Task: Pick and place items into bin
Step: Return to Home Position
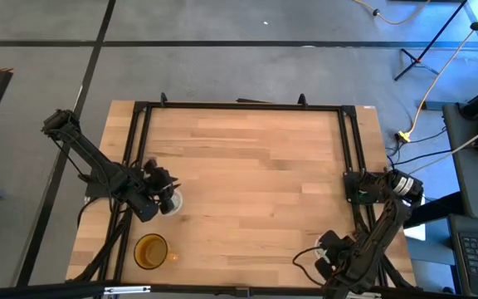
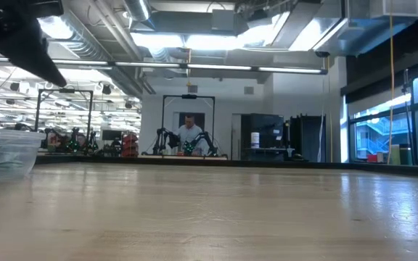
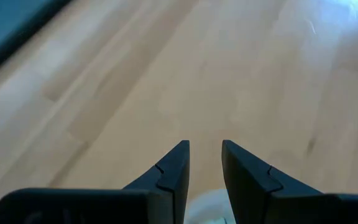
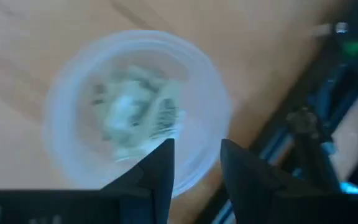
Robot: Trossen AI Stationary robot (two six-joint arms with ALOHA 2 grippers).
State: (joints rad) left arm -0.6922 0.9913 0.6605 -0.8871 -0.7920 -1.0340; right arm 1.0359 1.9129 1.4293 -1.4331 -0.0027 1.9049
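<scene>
My right gripper point(image 4: 197, 142) is open near the table's near right corner point(image 1: 324, 252). It hovers over a clear round cup point(image 4: 61, 93) that holds several pale green and white packets point(image 4: 135, 115) in a heap on its bottom. My left gripper point(image 3: 206, 144) is open at the table's left side point(image 1: 163, 198), above another clear round cup point(image 1: 173, 203), whose rim shows between the fingers in the left wrist view point(image 3: 207, 210). What this cup holds is hidden. A clear cup point(image 2: 6, 152) with pale contents also shows in the low view.
An amber cup point(image 1: 150, 251) stands near the table's near left corner. A black frame point(image 1: 239, 106) runs along the table's far, left and right edges. The bare wooden top point(image 1: 256, 174) lies between the arms. A person stands far off in the room point(image 2: 189, 134).
</scene>
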